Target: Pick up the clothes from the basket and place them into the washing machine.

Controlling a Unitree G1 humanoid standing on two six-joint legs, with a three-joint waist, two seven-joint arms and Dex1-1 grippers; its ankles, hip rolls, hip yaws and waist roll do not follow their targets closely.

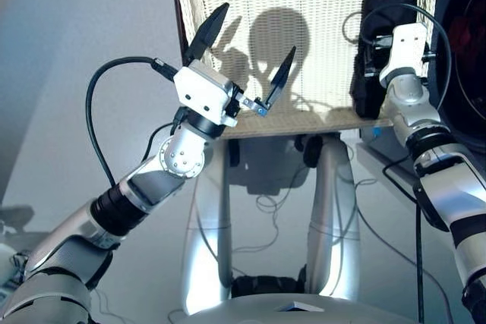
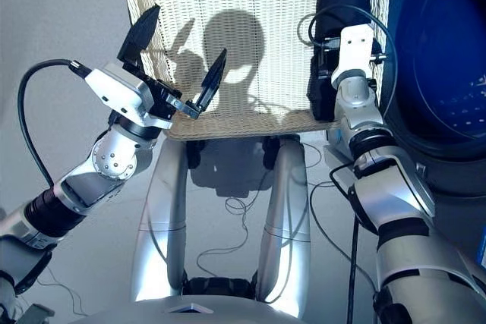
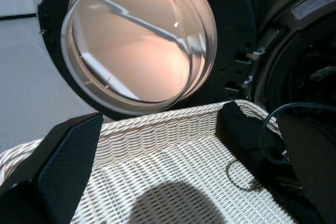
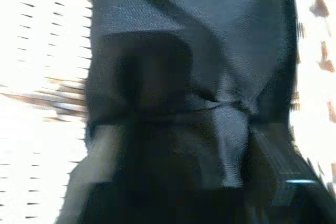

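The left gripper (image 1: 247,55) hangs nearest the camera, its two black fingers spread wide and holding nothing; just beyond it lies the bare woven floor of the basket (image 1: 304,28), with no cloth under or beside it. The right gripper (image 2: 338,66) is pressed down into the black garment (image 1: 383,32), which lies along the basket's wall on that gripper's side; dark cloth fills the right wrist view, so whether its fingers are clamped on the cloth or merely resting against it I cannot tell. Past the left gripper, beyond the basket's far rim, the round glass door (image 3: 139,38) of the washing machine (image 3: 294,51) stands swung open, the dark drum mouth beside it. Only this one garment shows in the basket; no coral-red or navy roll is visible there, and the drum's inside is too dark to confirm where they are. By my reading the task is near its end: the black garment remains to be lifted, carried across to the drum opening and dropped in.
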